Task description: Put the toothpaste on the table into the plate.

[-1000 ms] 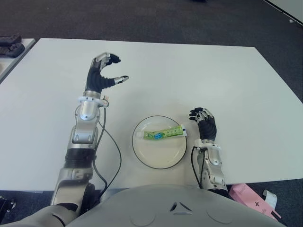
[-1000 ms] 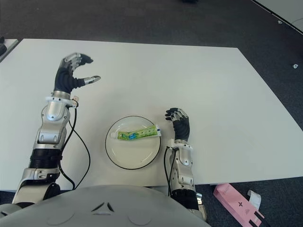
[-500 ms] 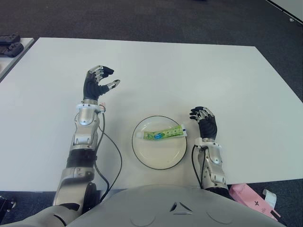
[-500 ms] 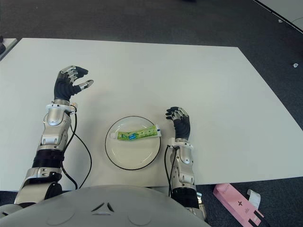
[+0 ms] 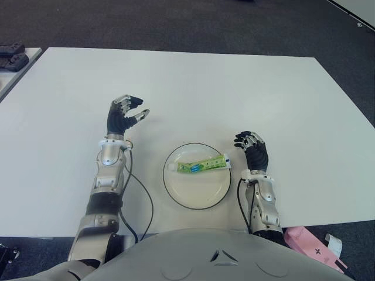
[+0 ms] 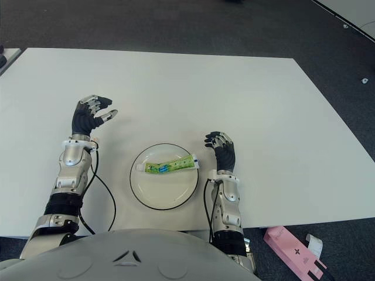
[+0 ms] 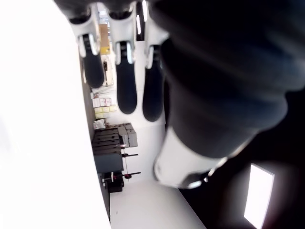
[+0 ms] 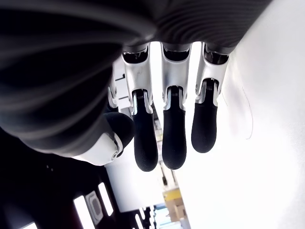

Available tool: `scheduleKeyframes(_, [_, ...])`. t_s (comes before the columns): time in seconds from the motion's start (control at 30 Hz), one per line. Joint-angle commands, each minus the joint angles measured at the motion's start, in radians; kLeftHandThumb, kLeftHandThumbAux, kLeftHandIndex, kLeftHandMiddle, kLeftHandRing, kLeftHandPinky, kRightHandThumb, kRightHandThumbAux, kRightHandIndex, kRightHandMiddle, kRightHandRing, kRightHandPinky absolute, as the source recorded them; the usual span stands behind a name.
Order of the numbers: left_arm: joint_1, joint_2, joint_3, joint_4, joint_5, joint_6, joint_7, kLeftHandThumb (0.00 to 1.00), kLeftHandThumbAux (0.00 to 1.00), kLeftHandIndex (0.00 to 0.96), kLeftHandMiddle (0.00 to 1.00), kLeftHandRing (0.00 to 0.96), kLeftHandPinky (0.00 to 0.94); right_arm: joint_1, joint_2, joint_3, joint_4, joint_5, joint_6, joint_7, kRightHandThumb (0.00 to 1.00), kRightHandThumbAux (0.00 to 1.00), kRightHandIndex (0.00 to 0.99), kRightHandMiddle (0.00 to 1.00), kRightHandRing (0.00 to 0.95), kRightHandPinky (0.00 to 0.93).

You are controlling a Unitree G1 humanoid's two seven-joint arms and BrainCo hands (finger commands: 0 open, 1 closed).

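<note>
Left robot hand [image 5: 123, 114] left of plate [image 5: 197, 197], fingers loosely spread, holding nothing. Right robot hand [image 5: 253, 151] just right of plate, fingers relaxed, empty. Toothpaste [image 5: 203, 165] lies in plate on surface [image 5: 234, 88].

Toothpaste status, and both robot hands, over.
Toothpaste lies in the plate, task looks done. Left robot hand open, empty, left of plate. Right robot hand open, empty, right of plate. Nothing in the way.

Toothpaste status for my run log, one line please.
toothpaste: lying in plate | left robot hand: open, empty | right robot hand: open, beside plate
</note>
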Motion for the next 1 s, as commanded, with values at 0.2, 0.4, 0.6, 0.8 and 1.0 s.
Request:
scheduleKeyframes(0.2, [0.067, -0.025, -0.013, -0.008, -0.032, -0.013, -0.016, 0.158, 0.998, 0.503, 0.455, 0.453, 0.448, -0.005, 0.019, -0.007, 0.019, -0.002, 0.048, 0.001, 0.704, 0.726, 0.429, 0.504, 0.492, 0.485])
scheduleKeyframes(0.4, [0.103, -0.037, -0.024, -0.019, -0.062, -0.016, -0.05, 0.124, 0.998, 0.502, 0.465, 0.472, 0.485, -0.011, 0.018, -0.006, 0.018, -0.002, 0.06, 0.007, 0.703, 0.727, 0.429, 0.5, 0.486, 0.48])
scheduleKeyframes(0.6, [0.151, -0.065, -0.036, -0.064, -0.082, -0.004, -0.062, 0.113, 0.998, 0.527, 0.475, 0.492, 0.512, -0.014, 0.018, -0.006, 0.017, -0.001, 0.068, 0.017, 0.702, 0.727, 0.429, 0.503, 0.491, 0.488])
scheduleKeyframes(0.8, [0.177, -0.059, -0.047, -0.076, -0.084, -0.017, -0.077, 0.091, 0.998, 0.533, 0.496, 0.516, 0.524, -0.019, 0.015, -0.01, 0.021, 0.001, 0.07, 0.03, 0.701, 0.727, 0.429, 0.505, 0.495, 0.488])
scheduleKeyframes(1.0, [0.194, -0.062, -0.047, -0.07, -0.096, -0.023, -0.085, 0.064, 0.998, 0.533, 0.522, 0.535, 0.523, -0.023, 0.01, -0.015, 0.026, -0.007, 0.069, 0.036, 0.7, 0.728, 0.429, 0.504, 0.494, 0.483])
